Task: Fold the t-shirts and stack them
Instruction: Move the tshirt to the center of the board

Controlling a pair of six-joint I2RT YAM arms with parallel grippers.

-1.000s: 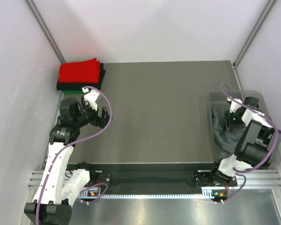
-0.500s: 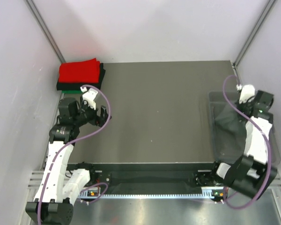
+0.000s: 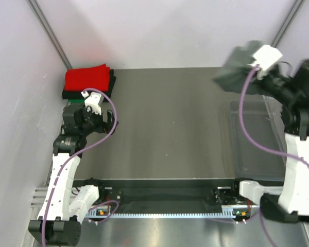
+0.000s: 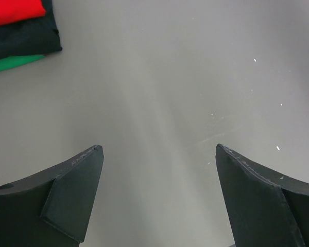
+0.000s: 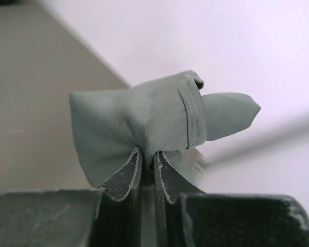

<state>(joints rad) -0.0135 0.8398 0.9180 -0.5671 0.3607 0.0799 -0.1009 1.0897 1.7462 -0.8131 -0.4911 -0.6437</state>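
R gripper (image 5: 148, 165) pinched tight on a bunch of the dark grey t-shirt (image 5: 144, 116), held up by the table's far-right corner. Rest of shirt hidden; top view blurs it. L gripper (image 4: 157, 154) spread wide, nothing between fingers, over bare table (image 4: 159, 77). Far left: folded stack, red t-shirt (image 4: 13, 10) on black t-shirt (image 4: 26, 38) on green t-shirt (image 4: 13, 63), cut off in L wrist view. Clear bin (image 3: 257, 134) at right, partly behind R arm.
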